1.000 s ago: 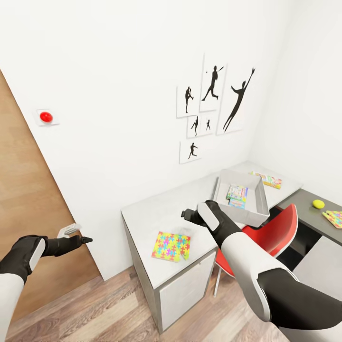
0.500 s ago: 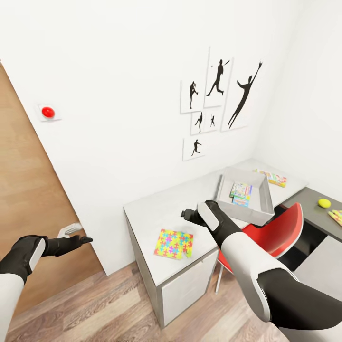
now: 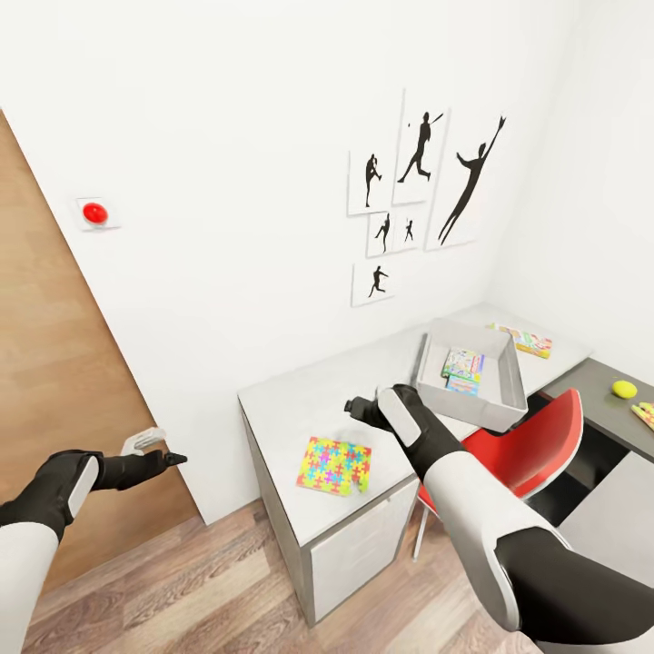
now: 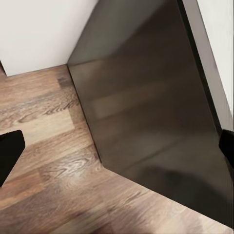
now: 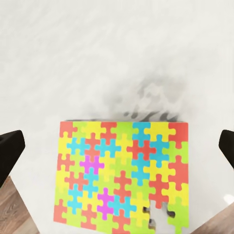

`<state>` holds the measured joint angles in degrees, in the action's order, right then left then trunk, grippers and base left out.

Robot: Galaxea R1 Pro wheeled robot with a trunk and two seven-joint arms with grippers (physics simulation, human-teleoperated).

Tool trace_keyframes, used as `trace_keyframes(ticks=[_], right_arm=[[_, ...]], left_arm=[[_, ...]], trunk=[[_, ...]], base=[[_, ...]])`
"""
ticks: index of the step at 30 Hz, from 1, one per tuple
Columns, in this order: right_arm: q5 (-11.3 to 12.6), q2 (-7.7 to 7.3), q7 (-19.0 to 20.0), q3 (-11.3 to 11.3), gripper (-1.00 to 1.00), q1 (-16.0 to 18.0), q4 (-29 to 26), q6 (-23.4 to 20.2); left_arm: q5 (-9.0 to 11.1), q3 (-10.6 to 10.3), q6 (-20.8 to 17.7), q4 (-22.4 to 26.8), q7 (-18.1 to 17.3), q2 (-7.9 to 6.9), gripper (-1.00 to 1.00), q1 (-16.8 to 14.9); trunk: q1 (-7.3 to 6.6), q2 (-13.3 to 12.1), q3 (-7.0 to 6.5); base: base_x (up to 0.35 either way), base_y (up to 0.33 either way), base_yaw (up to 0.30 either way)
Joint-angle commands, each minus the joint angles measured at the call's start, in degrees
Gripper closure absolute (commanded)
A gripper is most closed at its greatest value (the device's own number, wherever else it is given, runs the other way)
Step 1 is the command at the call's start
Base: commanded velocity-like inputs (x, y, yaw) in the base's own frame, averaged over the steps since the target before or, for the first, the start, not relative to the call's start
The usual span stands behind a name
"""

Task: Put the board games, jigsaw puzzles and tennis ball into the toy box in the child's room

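Observation:
A multicoloured jigsaw puzzle (image 3: 334,464) (image 5: 122,175) with a notched corner lies flat on the pale grey table (image 3: 300,409). My right gripper (image 3: 357,410) (image 5: 117,148) hovers open above it, one fingertip to each side and nothing held. The light grey toy box (image 3: 509,400) stands further along the table, with two board games (image 3: 463,365) lying inside. A third board game (image 3: 525,341) lies beyond the box. The tennis ball (image 3: 623,389) and the edge of a second puzzle (image 3: 645,413) rest on the dark grey wing. My left gripper (image 3: 171,460) (image 4: 117,153) is open and empty near the door.
A red chair (image 3: 531,440) is tucked under the table beside my right arm. A brown wooden door (image 3: 54,381) with a metal handle (image 3: 145,442) is at the left, beside a red wall button (image 3: 95,213). Wood-plank floor (image 4: 44,146) and a dark panel (image 4: 146,107) lie below my left gripper.
The whole picture has drifted slightly to the right, so the camera moved. Both arms hold nearly the same pose and both grippers stay open.

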<state>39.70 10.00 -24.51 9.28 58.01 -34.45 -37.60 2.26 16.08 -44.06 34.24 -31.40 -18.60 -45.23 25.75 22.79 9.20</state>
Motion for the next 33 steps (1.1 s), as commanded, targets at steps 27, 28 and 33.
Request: trace_keyframes(ticks=[27,28,33], right_arm=[[0.5,0.0,-0.4,0.2,-1.0,-1.4,-2.9,-0.1],[0.5,0.0,-0.5,0.2,-1.0,-1.4,-2.9,-0.1],[0.5,0.0,-0.5,0.2,-1.0,-1.4,-2.9,-0.4]], left_arm=[[0.4,0.2,-0.5,0.0,-0.3,0.51,-1.0,0.0],[0.4,0.2,-0.5,0.0,-0.4,0.51,-1.0,0.0],[0.4,0.3,-0.6,0.0,-0.4,0.5,-1.0,0.0]], trunk=[[0.04,0.1,0.28],[0.04,0.1,0.35],[0.04,0.1,0.74]], base=[[0.027,0.015,0.001],[0.008,0.004,0.03],[0.003,0.002,0.051]])
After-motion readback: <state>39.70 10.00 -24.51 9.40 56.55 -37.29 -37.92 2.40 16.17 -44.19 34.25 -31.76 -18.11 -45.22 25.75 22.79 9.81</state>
